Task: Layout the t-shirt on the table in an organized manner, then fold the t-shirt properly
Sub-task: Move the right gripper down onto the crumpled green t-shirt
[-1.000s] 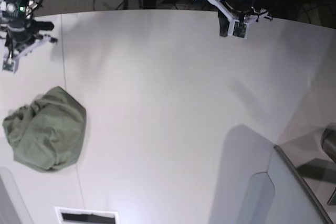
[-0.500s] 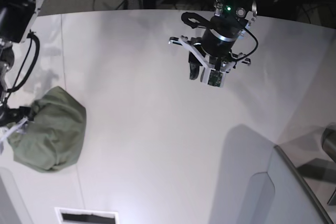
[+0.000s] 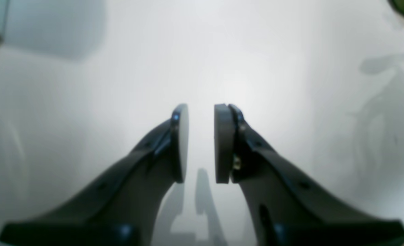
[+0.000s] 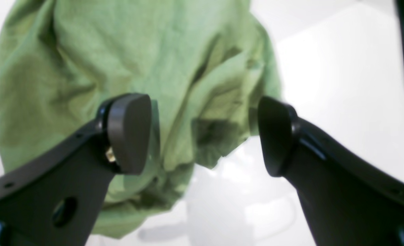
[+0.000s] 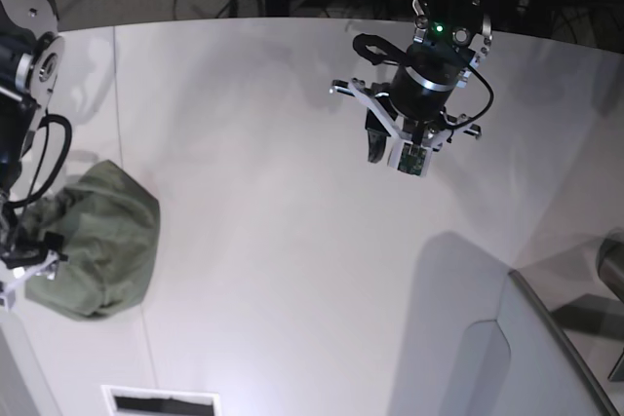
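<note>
1. T-shirt (image 4: pixel 126 61) lies bunched on the worktop (image 5: pixel 292 241), under my right tool (image 4: pixel 202 133), whose pads stand wide apart.
2. My left tool (image 3: pixel 201 143), slightly parted and empty, hovers well away from the shirt.
3. I should pinch one outer fold, not the whole heap.

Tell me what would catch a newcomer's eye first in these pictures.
The crumpled olive-green t-shirt, bunched in a heap near the left edge of the white table in the base view. The right gripper hangs over it with jaws wide apart and nothing between them. Far across the bare tabletop, the left gripper hovers with a narrow gap, empty.
</note>
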Controlling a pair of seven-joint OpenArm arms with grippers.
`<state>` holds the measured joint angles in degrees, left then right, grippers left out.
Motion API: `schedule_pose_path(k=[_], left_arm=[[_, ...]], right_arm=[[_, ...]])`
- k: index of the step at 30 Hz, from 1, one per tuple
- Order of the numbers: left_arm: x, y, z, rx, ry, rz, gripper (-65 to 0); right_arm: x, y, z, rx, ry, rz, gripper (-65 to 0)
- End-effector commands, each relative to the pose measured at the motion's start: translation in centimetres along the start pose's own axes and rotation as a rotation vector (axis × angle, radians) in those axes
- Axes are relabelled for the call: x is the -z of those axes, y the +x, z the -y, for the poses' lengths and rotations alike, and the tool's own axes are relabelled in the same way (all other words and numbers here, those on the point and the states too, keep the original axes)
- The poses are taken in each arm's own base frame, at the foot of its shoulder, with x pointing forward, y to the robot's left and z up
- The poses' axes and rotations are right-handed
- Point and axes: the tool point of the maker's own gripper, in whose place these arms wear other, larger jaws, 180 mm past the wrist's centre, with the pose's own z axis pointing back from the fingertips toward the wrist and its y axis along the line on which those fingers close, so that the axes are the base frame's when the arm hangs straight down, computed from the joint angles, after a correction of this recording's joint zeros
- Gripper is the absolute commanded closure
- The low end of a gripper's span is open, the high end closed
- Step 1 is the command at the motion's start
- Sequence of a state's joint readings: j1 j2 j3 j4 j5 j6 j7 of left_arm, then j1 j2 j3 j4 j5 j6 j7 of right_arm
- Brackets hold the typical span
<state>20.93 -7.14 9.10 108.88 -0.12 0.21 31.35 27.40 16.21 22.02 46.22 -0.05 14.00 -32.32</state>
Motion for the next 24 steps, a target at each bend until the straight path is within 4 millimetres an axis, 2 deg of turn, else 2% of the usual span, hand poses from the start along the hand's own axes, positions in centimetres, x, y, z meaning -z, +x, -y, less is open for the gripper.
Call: schedule_pose_path(k=[1, 5, 12, 14, 16, 19, 21, 24], left_arm=[[-0.3, 0.6, 0.2, -0.005, -0.003, 0.026, -12.8], [-0.2, 0.7, 0.1, -0.006, -0.002, 0.029, -12.8], [0.2, 1.7, -0.1, -0.005, 0.001, 0.053, -12.8], [0.2, 2.0, -0.1, -0.007, 0.002, 0.058, -12.8], [0.3, 2.2, -0.1, -0.006, 0.003, 0.063, -12.8], [0.5, 1.8, -0.3, 0.000, 0.006, 0.053, -12.8], [0.5, 1.8, -0.2, -0.006, 0.003, 0.054, -12.8], [0.6, 1.9, -0.1, -0.007, 0.003, 0.055, -12.8]], right_arm=[[-0.4, 2.3, 0.8, 0.009, -0.012, 0.049, -39.0], [-0.2, 2.0, 0.7, 0.014, -0.007, 0.036, -19.5], [-0.2, 1.8, 0.8, 0.015, -0.015, 0.027, 0.0], [-0.7, 2.5, 0.9, 0.005, -0.020, 0.049, -0.8], [-2.1, 3.4, 1.0, -0.019, -0.038, 0.075, 0.0], [-5.5, 4.9, -1.0, -0.059, -0.043, 0.115, 0.0], [-7.8, 4.6, -2.6, -0.073, -0.036, 0.114, 0.0], [-10.4, 2.6, -6.8, -0.113, 0.012, 0.091, 0.0]])
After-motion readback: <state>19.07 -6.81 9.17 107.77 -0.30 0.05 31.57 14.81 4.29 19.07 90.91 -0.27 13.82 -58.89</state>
